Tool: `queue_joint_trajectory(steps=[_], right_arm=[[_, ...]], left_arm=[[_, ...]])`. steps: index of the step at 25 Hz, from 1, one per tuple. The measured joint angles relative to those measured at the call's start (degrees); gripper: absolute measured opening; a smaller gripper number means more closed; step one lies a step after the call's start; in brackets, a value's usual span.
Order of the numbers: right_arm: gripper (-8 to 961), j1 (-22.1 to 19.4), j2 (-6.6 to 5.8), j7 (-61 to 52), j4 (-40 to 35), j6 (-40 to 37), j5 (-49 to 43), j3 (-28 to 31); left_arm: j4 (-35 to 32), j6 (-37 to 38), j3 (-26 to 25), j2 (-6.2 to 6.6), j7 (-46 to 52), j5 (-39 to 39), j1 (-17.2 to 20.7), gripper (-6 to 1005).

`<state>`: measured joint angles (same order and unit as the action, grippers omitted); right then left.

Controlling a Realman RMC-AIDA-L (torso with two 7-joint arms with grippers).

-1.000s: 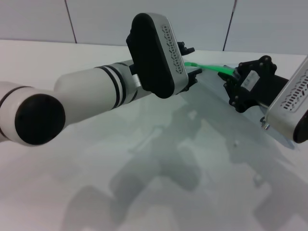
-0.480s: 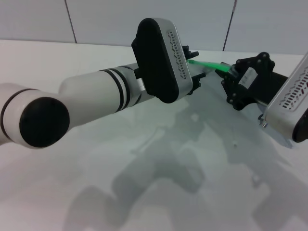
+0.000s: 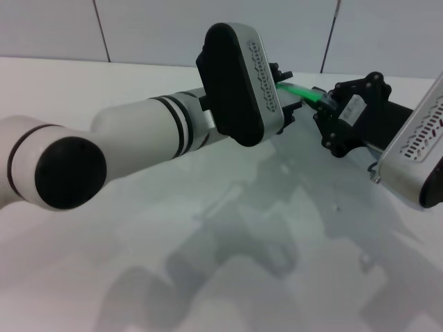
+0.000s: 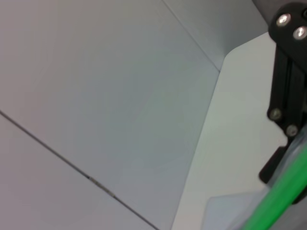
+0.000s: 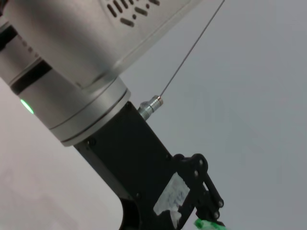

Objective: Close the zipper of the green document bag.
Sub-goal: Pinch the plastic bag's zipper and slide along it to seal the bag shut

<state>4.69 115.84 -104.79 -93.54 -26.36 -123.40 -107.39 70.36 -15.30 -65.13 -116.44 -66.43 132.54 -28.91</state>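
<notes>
White table [image 3: 83,83], bright green zipper [image 3: 299,90] strip between left gripper [image 3: 285,104] and right gripper [image 3: 324,111], finger states unclear

The zipper [image 3: 302,91] is a bright, saturated green strip, the only strong colour in the head view, and it shows as the same vivid green band in the left wrist view [image 4: 277,196]. The green document bag [image 3: 304,200] is translucent pale blue-grey, mottled with darker grey shadows. The desk [image 3: 62,83] is plain off-white. The left arm [image 3: 131,142] is white with two thin black rings and a black end cap; its wrist housing is black with a silver-grey face carrying a perforated dot pattern. The right pincer [image 3: 325,111] is matt black with a small white label, and its housing is silver-grey with slotted vents. The wall behind is light grey with dark seams.
</notes>
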Motion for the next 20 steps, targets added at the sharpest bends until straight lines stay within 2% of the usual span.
queue_joint_trajectory(steps=[8, 13, 20], right_arm=[[48, 0.31, 0.0, 0.02, 0.91, -0.01, -0.17, 0.02], [48, 0.32, 0.0, 0.03, 1.27, -0.02, -0.21, 0.08], [48, 0.36, 0.0, 0.03, 1.61, -0.02, -0.2, 0.24]], left_arm=[[0.25, 0.08, 1.16, -0.01, 0.26, -0.01, 0.37, 399], [0.18, 0.09, 1.16, -0.01, 0.61, -0.09, 0.78, 264], [0.08, 0.18, 1.13, -0.01, 0.64, -0.09, 1.03, 161]])
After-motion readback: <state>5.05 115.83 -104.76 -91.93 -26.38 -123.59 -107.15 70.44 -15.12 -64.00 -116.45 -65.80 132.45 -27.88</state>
